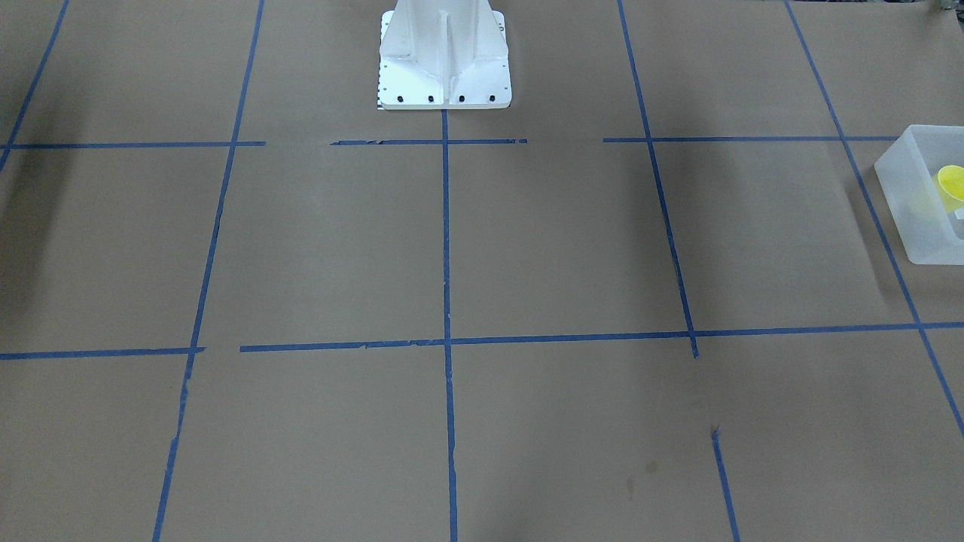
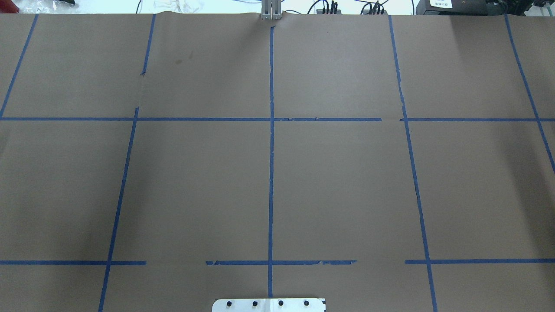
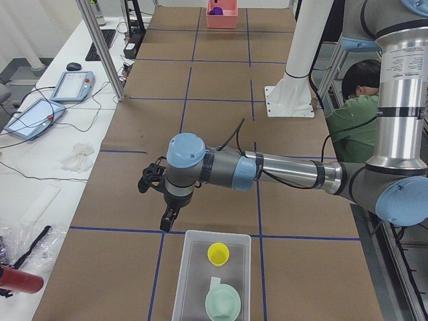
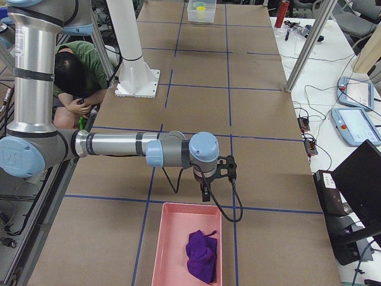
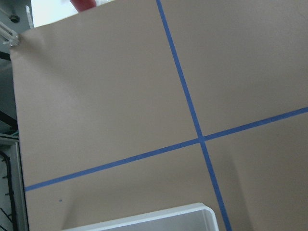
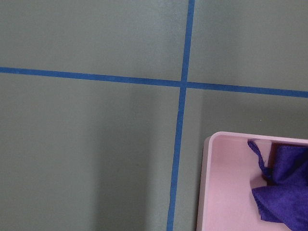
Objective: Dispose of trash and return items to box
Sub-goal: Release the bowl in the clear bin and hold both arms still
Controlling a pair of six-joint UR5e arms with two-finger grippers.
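Note:
The frosted box [image 3: 194,281] stands at the table's end near my left arm. Inside it sit the yellow cup [image 3: 218,253] and the pale green bowl [image 3: 223,302]. The box [image 1: 915,196] with the cup [image 1: 953,184] also shows at the right edge of the front view, and its rim [image 5: 192,211] shows in the left wrist view. My left gripper [image 3: 167,219] hangs just beyond the box's far end, above the table. My right gripper [image 4: 205,192] hangs just beyond the pink tray. I cannot tell whether either gripper is open or shut.
A pink tray [image 4: 172,250] with a purple cloth [image 4: 202,255] lies at the table's other end, also in the right wrist view [image 6: 216,183]. The white robot pedestal [image 1: 443,56] stands mid-table at the robot's edge. Blue tape lines grid the brown paper. A person sits behind the robot.

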